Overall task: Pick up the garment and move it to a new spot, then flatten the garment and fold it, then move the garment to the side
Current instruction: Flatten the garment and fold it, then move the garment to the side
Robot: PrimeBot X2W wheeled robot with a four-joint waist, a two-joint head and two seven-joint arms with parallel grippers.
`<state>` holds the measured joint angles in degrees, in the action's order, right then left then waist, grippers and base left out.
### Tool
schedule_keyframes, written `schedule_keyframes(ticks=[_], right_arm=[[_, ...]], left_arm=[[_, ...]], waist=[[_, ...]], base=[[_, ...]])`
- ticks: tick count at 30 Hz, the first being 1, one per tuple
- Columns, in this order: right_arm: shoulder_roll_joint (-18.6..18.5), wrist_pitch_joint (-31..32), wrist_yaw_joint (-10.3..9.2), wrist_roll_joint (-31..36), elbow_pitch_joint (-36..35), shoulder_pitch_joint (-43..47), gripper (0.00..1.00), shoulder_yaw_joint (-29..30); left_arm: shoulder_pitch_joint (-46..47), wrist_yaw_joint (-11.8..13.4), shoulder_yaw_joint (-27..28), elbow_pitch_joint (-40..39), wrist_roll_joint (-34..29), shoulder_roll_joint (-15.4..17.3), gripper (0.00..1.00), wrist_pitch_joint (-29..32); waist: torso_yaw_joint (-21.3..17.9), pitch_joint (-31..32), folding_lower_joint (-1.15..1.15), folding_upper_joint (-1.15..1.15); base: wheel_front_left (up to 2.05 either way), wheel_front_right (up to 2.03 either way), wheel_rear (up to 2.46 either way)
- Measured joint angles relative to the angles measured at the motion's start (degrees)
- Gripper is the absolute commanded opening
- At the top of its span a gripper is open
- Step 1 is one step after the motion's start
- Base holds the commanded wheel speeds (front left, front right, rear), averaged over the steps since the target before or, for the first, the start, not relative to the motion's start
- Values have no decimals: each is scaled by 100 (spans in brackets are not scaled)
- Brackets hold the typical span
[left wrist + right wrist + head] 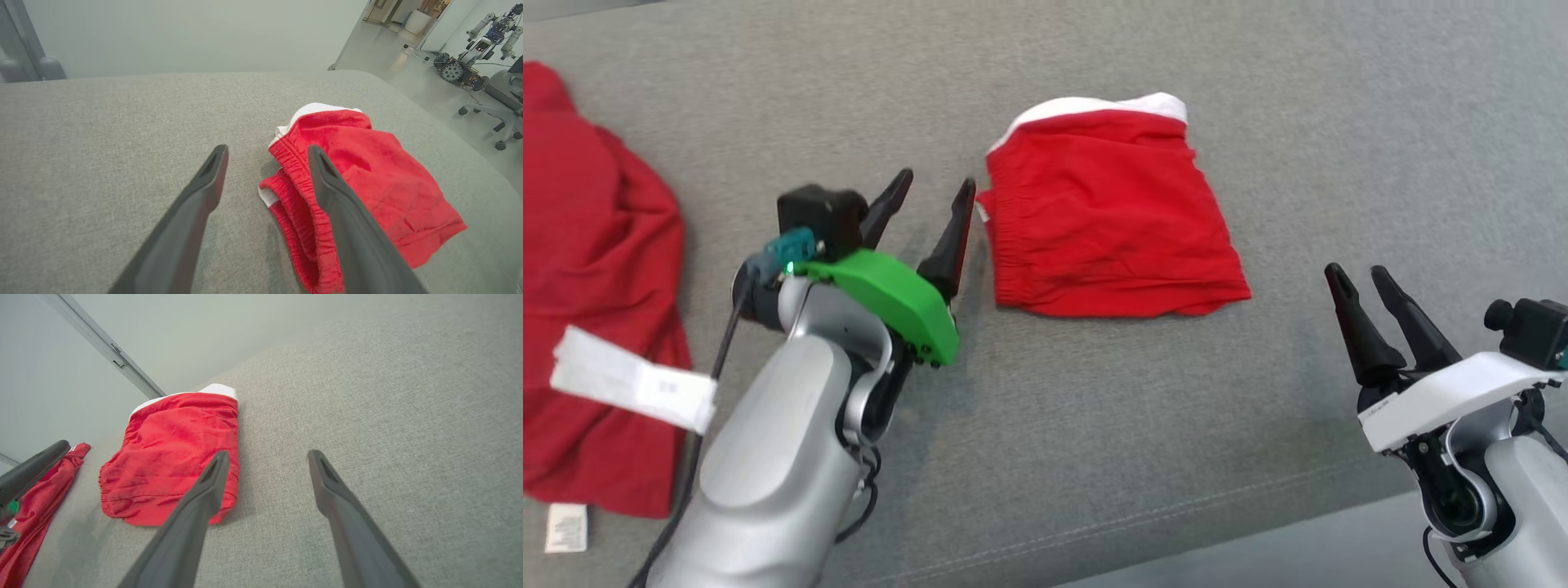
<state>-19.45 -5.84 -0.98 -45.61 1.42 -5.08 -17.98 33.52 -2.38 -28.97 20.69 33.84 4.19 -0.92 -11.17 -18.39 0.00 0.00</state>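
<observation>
The garment [1107,222] is a pair of red shorts with a white edge, lying folded on the grey cushion. In the left wrist view the garment [367,175] has its elastic waistband nearest the fingers. My left gripper [935,192] hovers just left of the waistband, open, with nothing between its fingers. In its own view the left gripper [267,153] has its right finger passing in front of the waistband. My right gripper [1356,276] stands open and apart from the shorts, to their lower right. The right wrist view shows the garment [163,457] beyond the left finger of my right gripper [267,457].
A second red cloth [592,310] with white labels lies at the left edge of the grey cushion [1258,425]. The cushion's seam and front edge run along the bottom right. In the left wrist view another robot [478,45] and a chair base stand on the floor beyond.
</observation>
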Motion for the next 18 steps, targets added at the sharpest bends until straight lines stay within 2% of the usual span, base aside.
schedule_keyframes(ticks=[8, 13, 18], right_arm=[[-51, 390, 218, -495, 564, -49, 100, 111], [-140, 524, 249, -687, 737, -65, 100, 240], [-258, 642, 298, -909, 916, -163, 100, 488]], left_arm=[[-971, 478, 1, -332, -336, 230, 100, -444], [-1385, 658, 86, -573, -337, 308, 100, -616], [-1853, 712, 246, -860, -255, 355, 100, -806]], waist=[[593, 253, 0, 0], [902, 351, 0, 0], [1296, 438, 0, 0]], base=[[0, 0, 0], [0, 0, 0], [0, 0, 0]])
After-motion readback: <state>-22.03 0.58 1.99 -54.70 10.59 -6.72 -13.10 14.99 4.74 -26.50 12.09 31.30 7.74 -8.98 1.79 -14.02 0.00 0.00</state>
